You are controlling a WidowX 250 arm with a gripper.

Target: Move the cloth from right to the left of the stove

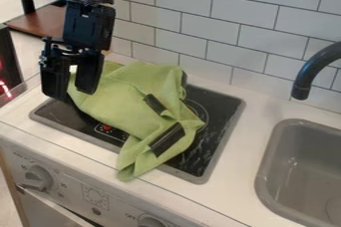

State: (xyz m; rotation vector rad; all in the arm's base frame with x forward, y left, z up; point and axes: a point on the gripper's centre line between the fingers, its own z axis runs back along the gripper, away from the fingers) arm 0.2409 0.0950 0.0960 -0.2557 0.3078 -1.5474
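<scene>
The gripper (71, 82) hangs over the left end of the stove, fingers pointing down and apart, with a gap between them. A green cloth (123, 104) lies crumpled across the stove (223, 106), from its back left over the middle to the front edge, where one corner hangs onto the white counter. Two dark patches show within the cloth's folds. The cloth's left edge is right behind and beside the gripper's right finger; whether they touch, I cannot tell.
A grey sink (266, 176) is set into the counter (233, 159) at the right, with a dark faucet (311, 69) above it. White wall tiles (220, 29) rise behind the stove. Knobs (39, 177) line the front panel below.
</scene>
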